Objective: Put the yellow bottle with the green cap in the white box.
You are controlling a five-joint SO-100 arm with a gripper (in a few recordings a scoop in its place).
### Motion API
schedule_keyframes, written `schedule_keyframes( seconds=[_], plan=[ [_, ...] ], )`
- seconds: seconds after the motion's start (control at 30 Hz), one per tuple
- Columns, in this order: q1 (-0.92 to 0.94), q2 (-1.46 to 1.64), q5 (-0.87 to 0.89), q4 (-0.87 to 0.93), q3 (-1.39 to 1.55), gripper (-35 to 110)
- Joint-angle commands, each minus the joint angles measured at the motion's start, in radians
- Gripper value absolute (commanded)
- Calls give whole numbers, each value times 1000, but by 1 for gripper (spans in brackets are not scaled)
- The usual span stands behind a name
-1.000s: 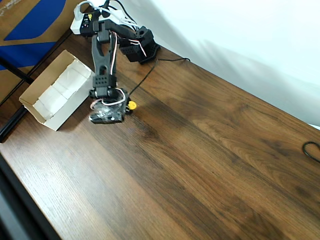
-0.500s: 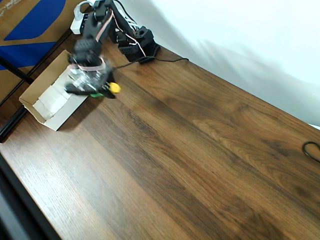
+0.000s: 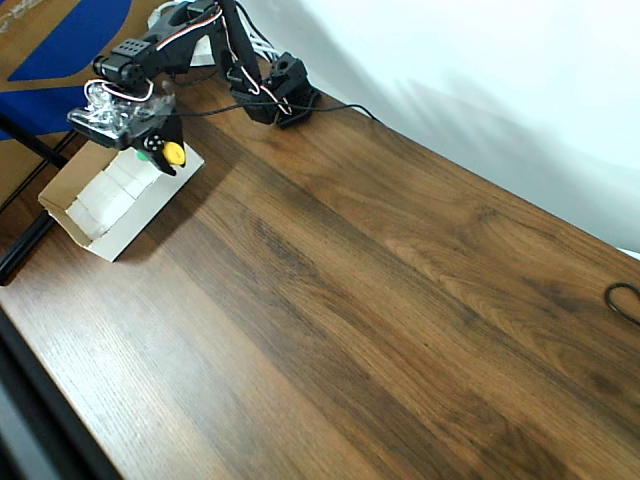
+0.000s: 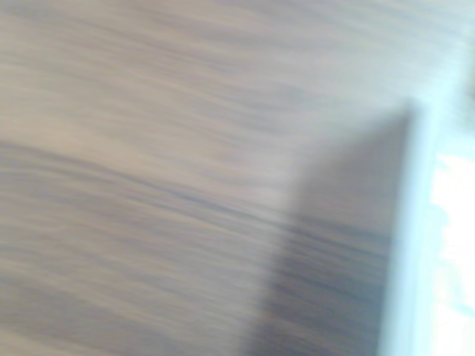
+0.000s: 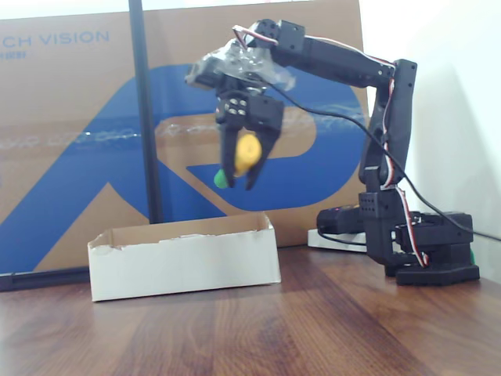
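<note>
we've got the gripper [image 5: 241,178] up in the air in the fixed view, fingers pointing down and pinching the yellow bottle with the green cap [image 5: 244,155] between them. the bottle hangs tilted, yellow body up between the fingers, green cap poking out low on the left side. below it sits the white box [image 5: 184,258] on the wooden table [image 5: 352,329], open top, tan ragged edges along the rim, and the bottle is well clear of it, hanging above its right half.

from the overhead view we see the same hold: the gripper [image 3: 160,152] is over the top right end of the white box [image 3: 105,205], with the yellow bottle [image 3: 172,153] showing as a yellow blob right at the box's near corner and a speck of green just beside it. whether it sits inside the box's outline from here, we can't quite tell; it looks right at the edge. the black arm [image 3: 190,45] reaches in from its base [image 3: 280,90] at the top of the table [image 3: 400,300], white and red wires looping along it. a black cable [image 3: 622,300] curls at the right edge of the table.

the wrist view is heavily blurred: we make out smeared wood grain [image 4: 148,148], a dark shadow, and a pale upright strip at the right that looks like the box's wall [image 4: 415,245].

behind the box in the fixed view stands a large cardboard panel [image 5: 70,157] with a blue print, and a black pole [image 5: 145,110] in front of it.
</note>
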Motion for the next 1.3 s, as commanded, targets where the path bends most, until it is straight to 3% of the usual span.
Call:
schedule_keyframes(
  seconds=[0.0, 0.7, 1.03, 1.27],
  plan=[
    [57, 46, -12, -15, -26, 0],
    [436, -440, 20, -34, -506, 0],
    [607, -537, 3, -97, -543, 0],
    [612, -541, 20, -80, -551, 18]
  ],
)
